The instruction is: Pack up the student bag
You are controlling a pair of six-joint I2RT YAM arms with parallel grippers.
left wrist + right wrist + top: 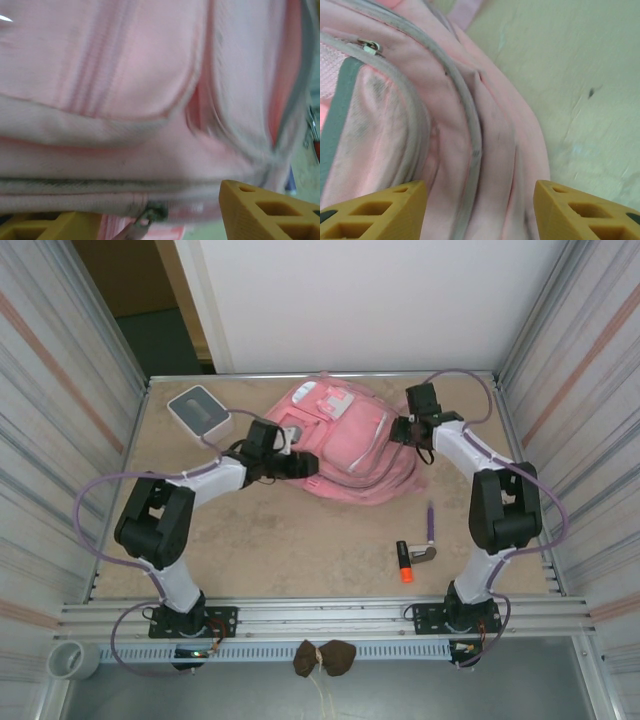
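Observation:
The student bag [345, 445], a pink backpack with pale zip lines, lies flat at the back middle of the table. My left gripper [292, 462] is at the bag's left edge. In the left wrist view its yellow fingers [272, 210] stand wide apart, the left gripper [150, 224] open, with a zip seam and a metal zip pull [149, 216] between them. My right gripper [411, 430] is at the bag's right edge. It is also open [480, 212], and its fingers [375, 212] straddle folds of pink fabric [485, 150] with a grey zip line.
A small grey-and-white square box [198, 410] sits at the back left. Right of centre on the table lie a purple pen [431, 523], a black marker with an orange cap [403, 562] and a small silver item [426, 554]. Pale striped panels close in both sides.

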